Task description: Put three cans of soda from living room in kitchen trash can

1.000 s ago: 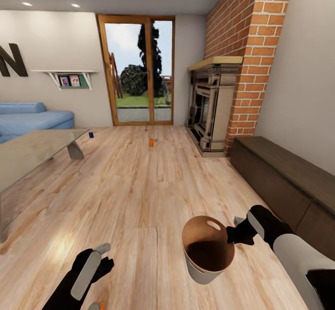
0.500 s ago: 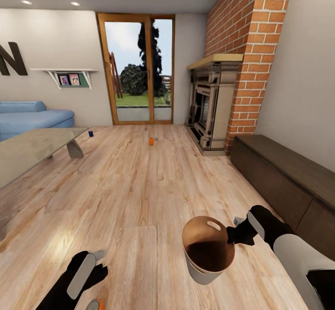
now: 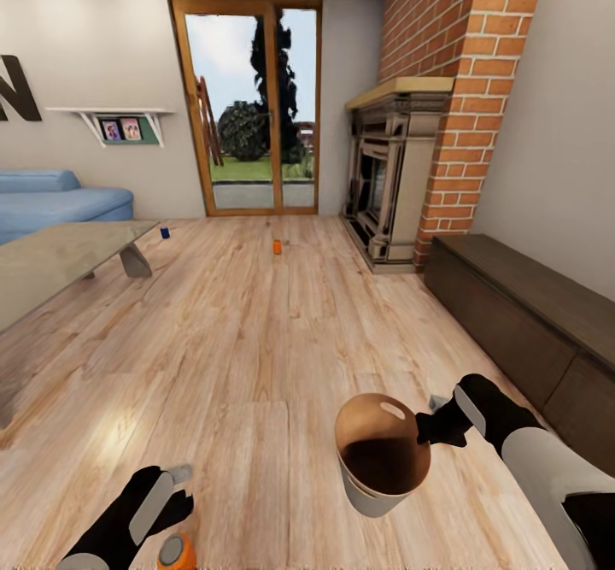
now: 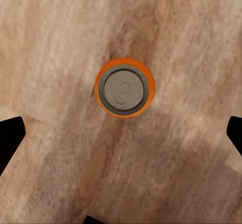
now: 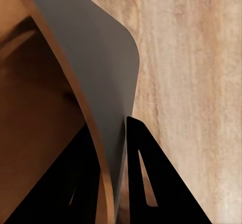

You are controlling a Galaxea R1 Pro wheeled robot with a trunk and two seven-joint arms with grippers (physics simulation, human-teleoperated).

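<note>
Three soda cans are in sight on the living-room floor. One orange can (image 3: pixel 176 551) stands upright at the near left, just beside the left gripper (image 3: pixel 175 489); a second orange can (image 3: pixel 278 247) stands far off near the glass doors (image 3: pixel 248 104); a dark blue can (image 3: pixel 165 232) stands at the far left by the end of the glass table (image 3: pixel 60 262).

The left wrist view shows what the head view hardly does: the near can's grey top (image 4: pixel 124 89) seen straight down, with the two dark fingertips (image 4: pixel 10 136) spread wide on either side, well apart from it.

There is one trash can (image 3: pixel 382 455), held tilted above the floor at the near right. The right gripper (image 3: pixel 430 429) pinches its rim; the right wrist view shows one finger (image 5: pixel 156 183) outside the grey wall (image 5: pixel 96 83) and the other inside against the brown lining.

A blue sofa (image 3: pixel 60 207) sits far left, a brick fireplace (image 3: pixel 427 126) far right, with a low dark cabinet (image 3: pixel 530 314) along the right wall.
</note>
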